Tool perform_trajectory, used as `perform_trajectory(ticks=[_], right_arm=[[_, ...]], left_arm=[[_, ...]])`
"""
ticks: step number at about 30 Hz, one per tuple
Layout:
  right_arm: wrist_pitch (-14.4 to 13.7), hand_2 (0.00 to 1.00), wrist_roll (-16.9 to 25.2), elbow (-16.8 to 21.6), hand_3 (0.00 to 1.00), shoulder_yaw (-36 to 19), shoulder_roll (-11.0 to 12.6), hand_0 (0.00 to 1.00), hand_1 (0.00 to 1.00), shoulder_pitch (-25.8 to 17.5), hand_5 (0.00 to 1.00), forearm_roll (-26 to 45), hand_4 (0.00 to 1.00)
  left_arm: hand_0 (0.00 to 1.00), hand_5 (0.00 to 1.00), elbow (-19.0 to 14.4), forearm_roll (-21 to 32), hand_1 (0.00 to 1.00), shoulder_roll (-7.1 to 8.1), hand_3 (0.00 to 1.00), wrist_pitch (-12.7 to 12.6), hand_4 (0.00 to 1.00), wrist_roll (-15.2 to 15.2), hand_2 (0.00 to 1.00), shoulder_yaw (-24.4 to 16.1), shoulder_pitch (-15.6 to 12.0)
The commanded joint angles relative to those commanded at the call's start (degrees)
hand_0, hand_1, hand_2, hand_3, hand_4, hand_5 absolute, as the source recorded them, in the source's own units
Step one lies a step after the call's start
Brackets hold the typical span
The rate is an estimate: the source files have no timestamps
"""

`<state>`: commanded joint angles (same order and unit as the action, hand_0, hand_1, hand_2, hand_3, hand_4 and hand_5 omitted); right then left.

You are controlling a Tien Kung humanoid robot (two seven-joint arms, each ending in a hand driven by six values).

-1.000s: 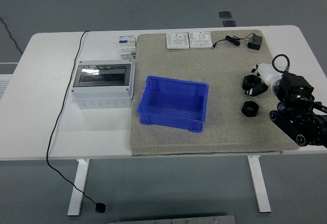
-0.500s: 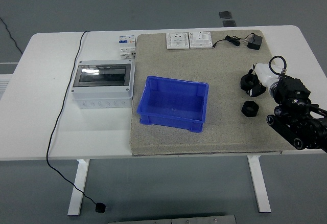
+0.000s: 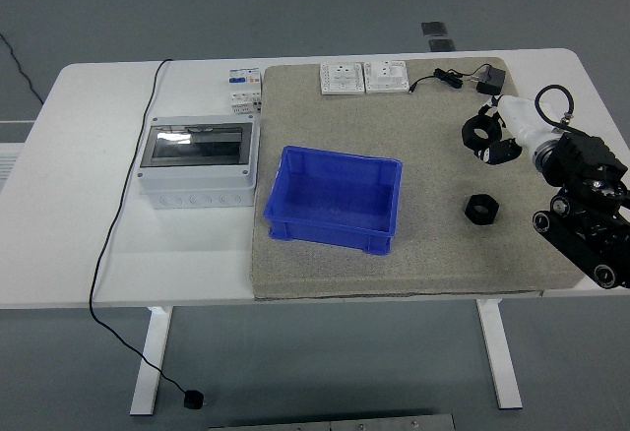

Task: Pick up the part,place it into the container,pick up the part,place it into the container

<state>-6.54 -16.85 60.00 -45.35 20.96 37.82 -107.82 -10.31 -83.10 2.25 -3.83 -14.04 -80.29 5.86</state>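
Gripping black ring part (image 3: 482,136) — apparently — fingers (image 3: 507,146)

I work in a lab: white worktop (image 3: 89,254), grey floor, electrical enclosure (image 3: 197,162), wall sockets (image 3: 363,77) laid out.

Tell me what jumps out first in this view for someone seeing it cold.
The bright blue container, empty, sits mid-mat and draws the eye first. Next is the right hand at the mat's right edge, closed on a black ring-shaped part, with a second black part lying alone on the mat nearer the table's front. At the left, a grey enclosure with a clear lid sits on the white table.
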Motion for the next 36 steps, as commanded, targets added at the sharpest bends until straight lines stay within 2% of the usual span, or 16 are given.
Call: perform_trajectory(ticks=[3,5,10,14,15,16,21,22,27,28,33,34,36], right_arm=[[-0.4,0.565,0.9,5.7,0.64,1.7,0.9,0.612,0.628,-0.5,0.002,3.7,0.526],[-0.6,0.572,1.5,9.8,0.642,4.0,0.7,0.612,0.629,-0.1,0.002,6.2,0.524],[-0.5,0.59,2.1,17.7,0.646,9.7,-1.6,0.635,0.645,1.4,0.002,6.9,0.522],[1.1,0.59,1.2,22.1,0.646,13.8,-3.2,0.635,0.645,2.7,0.002,4.8,0.522],[1.4,0.59,1.0,22.5,0.646,14.4,-3.4,0.635,0.645,2.9,0.002,4.3,0.522],[1.7,0.652,0.8,22.7,0.662,14.9,-3.5,0.661,0.647,3.2,0.002,3.9,0.502],[4.0,0.652,-0.6,22.4,0.662,16.5,-4.1,0.661,0.647,4.3,0.002,1.4,0.502],[4.5,0.704,-0.8,22.3,0.672,16.7,-4.1,0.716,0.685,4.4,0.115,1.0,0.637],[5.7,0.704,-1.9,21.5,0.672,17.1,-4.3,0.716,0.685,5.0,0.115,-0.9,0.637],[5.8,0.783,-2.1,21.3,0.706,17.0,-4.3,0.749,0.743,5.0,0.137,-1.3,0.688],[6.4,0.783,-3.0,20.6,0.706,17.2,-4.3,0.749,0.743,5.1,0.137,-2.2,0.688],[6.6,0.823,-3.2,20.5,0.773,17.3,-4.3,0.774,0.78,5.0,0.131,-2.3,0.711],[6.9,0.823,-3.5,20.4,0.773,17.4,-4.2,0.774,0.78,5.0,0.131,-2.4,0.711]], left_arm=[[0.722,0.469,0.0,0.1,0.595,0.0,0.56,0.0,0.569,0.0,0.721,0.0,-0.1],[0.722,0.469,0.0,0.0,0.594,0.0,0.56,0.0,0.569,0.0,0.721,0.0,-0.1],[0.721,0.469,0.0,-0.3,0.594,-0.03,0.56,0.0,0.569,-0.1,0.721,-0.2,-0.1],[0.721,0.469,0.0,-0.5,0.594,-0.02,0.56,0.0,0.569,-0.1,0.721,-0.2,0.0],[0.721,0.469,0.0,-0.5,0.594,0.0,0.56,0.0,0.569,-0.1,0.721,-0.3,0.0],[0.721,0.47,0.0,-0.5,0.594,0.01,0.559,-0.1,0.57,0.0,0.721,-0.3,0.0],[0.721,0.47,0.0,-0.5,0.594,0.07,0.559,-0.2,0.57,0.0,0.721,-0.2,0.0],[0.721,0.47,0.0,-0.5,0.593,0.08,0.558,-0.2,0.57,0.0,0.721,-0.2,0.0],[0.721,0.47,0.0,-0.4,0.593,0.13,0.558,-0.3,0.57,0.2,0.721,-0.1,0.0],[0.721,0.47,0.0,-0.4,0.591,0.13,0.558,-0.3,0.57,0.2,0.718,-0.1,0.0],[0.721,0.47,0.0,-0.4,0.591,0.15,0.558,-0.3,0.57,0.2,0.718,-0.1,0.0],[0.721,0.47,0.0,-0.5,0.59,0.15,0.557,-0.3,0.568,0.2,0.72,-0.1,0.0],[0.721,0.47,0.0,-0.4,0.59,0.15,0.557,-0.3,0.568,0.2,0.72,-0.1,0.0]])
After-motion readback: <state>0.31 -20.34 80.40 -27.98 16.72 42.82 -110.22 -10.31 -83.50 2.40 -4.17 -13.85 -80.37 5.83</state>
